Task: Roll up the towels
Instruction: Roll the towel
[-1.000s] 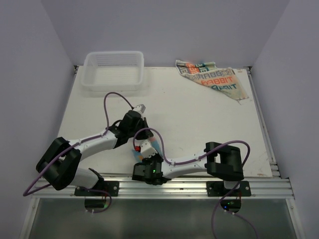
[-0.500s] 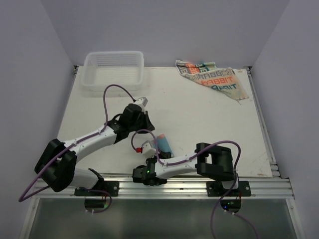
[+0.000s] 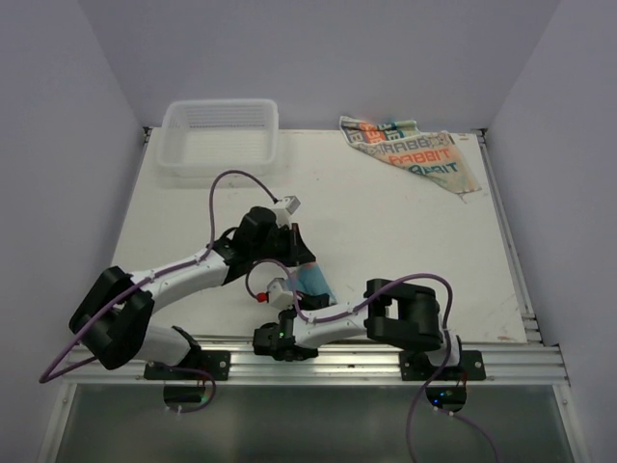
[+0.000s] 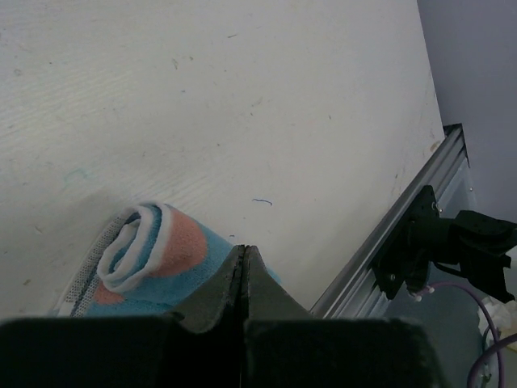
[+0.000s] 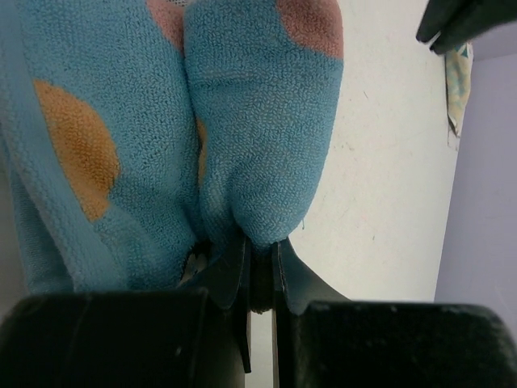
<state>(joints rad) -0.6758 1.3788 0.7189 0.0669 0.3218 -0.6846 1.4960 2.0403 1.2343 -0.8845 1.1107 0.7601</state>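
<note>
Top view: partly rolled blue towel point(image 3: 314, 281) wedged between left gripper point(image 3: 298, 247) and right gripper point(image 3: 295, 286); cream towel point(image 3: 410, 154) and basket point(image 3: 220, 135) far beyond.
Left wrist: jaws pressed together, empty; roll just left.
Right wrist: jaws pinching a blue towel fold.

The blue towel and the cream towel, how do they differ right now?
The blue towel is only partly rolled; the cream towel lies spread out. The blue one sits near the front edge, pinched by the right gripper; the cream one lies at the far right, untouched. Blue has orange spots, cream has lettering. Both are soft cloths.
</note>
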